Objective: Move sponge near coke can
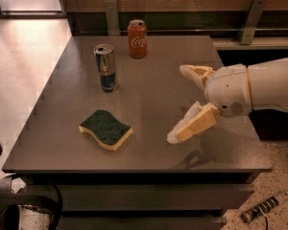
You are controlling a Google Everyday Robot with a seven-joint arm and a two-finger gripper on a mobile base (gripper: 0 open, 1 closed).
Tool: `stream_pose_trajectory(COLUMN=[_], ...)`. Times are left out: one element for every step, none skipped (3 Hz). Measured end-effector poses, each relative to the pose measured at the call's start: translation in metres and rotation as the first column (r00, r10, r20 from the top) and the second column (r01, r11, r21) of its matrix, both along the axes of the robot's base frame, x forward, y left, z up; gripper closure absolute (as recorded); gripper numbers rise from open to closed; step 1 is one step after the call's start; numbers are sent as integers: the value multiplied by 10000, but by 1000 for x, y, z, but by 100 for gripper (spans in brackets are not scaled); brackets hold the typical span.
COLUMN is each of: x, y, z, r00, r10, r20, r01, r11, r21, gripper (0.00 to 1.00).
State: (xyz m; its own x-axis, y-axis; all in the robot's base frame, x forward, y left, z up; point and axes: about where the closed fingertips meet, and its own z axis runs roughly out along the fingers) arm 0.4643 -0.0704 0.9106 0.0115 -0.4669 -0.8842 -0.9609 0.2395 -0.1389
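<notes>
The sponge (106, 129), dark green on top with a pale yellow base, lies flat on the grey table (149, 85) near its front left. The red-orange coke can (137, 39) stands upright at the table's back edge. My gripper (178, 103) hangs over the right half of the table, to the right of the sponge and apart from it. Its two cream-yellow fingers (191, 124) are spread wide with nothing between them.
A slim silver-and-blue can (106, 67) stands upright between the sponge and the coke can. Metal posts and a rail run behind the table's back edge. The floor drops away on the left and in front.
</notes>
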Motion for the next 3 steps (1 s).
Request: stream_pose_trajectory(x=[-2,-2,5], y=[11,9,25], z=[7,6,-22], r00=[9999,9999,9988], r10=[159,136,341], r20=[-15,-6,-349], r01=[-159,-136,-335], r11=[9994,9996,9993], r21=[324,229,181], gripper=[0,0,0])
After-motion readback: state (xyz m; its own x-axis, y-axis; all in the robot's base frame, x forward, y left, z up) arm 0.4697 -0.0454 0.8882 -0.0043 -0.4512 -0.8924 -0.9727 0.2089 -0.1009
